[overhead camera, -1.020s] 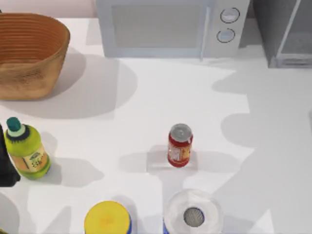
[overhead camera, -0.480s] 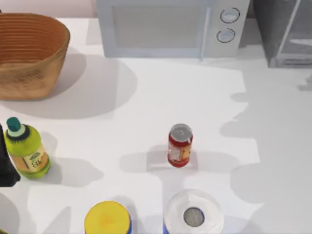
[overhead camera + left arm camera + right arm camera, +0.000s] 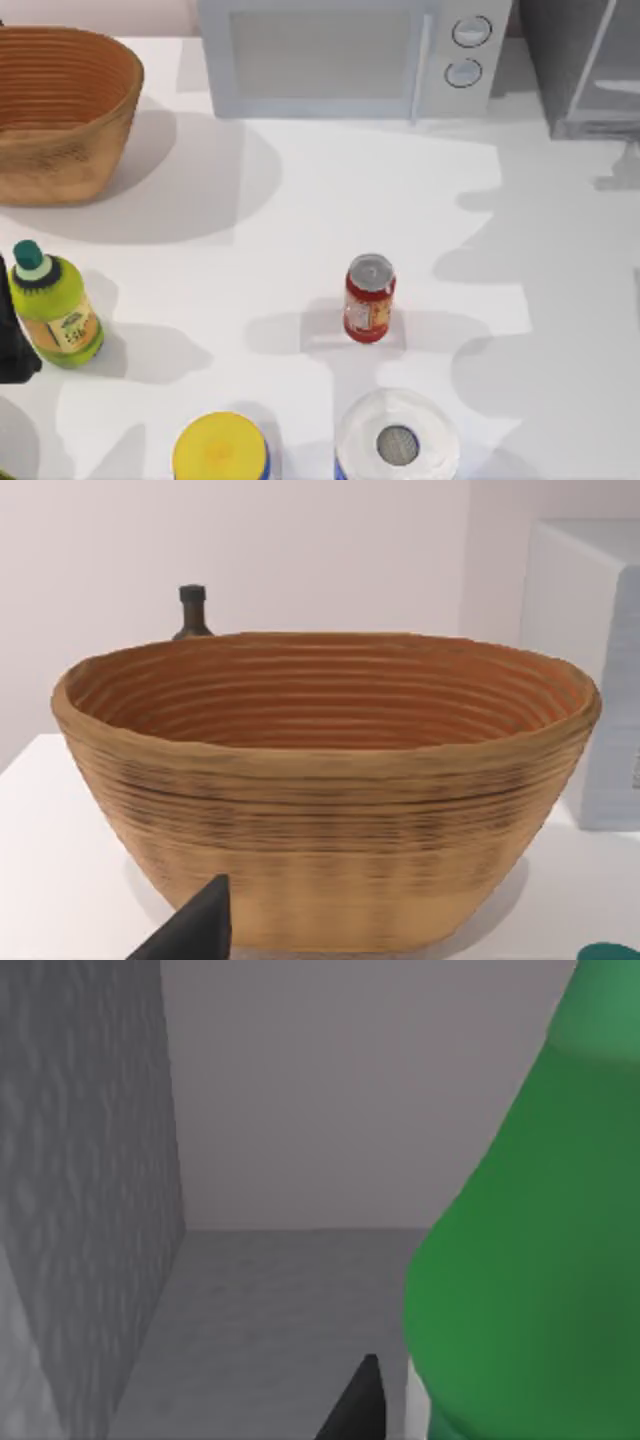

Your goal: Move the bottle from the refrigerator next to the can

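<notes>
One green bottle stands inside the grey refrigerator at the white table's two o'clock corner, close beside the right gripper's dark fingertip, grip not discernible; one red can stands mid-table; one basket, one microwave; the left arm sits parked at nine o'clock.

The scene is evenly and brightly lit from above. Soft-edged grey shadows are cast on the white table: a broad one beside the basket, smaller ones by the can and the yellow-green bottle. Large irregular shadows are spread over the table's right side. No glare is seen. In the right wrist view, the bottle is rendered large and soft-edged.
</notes>
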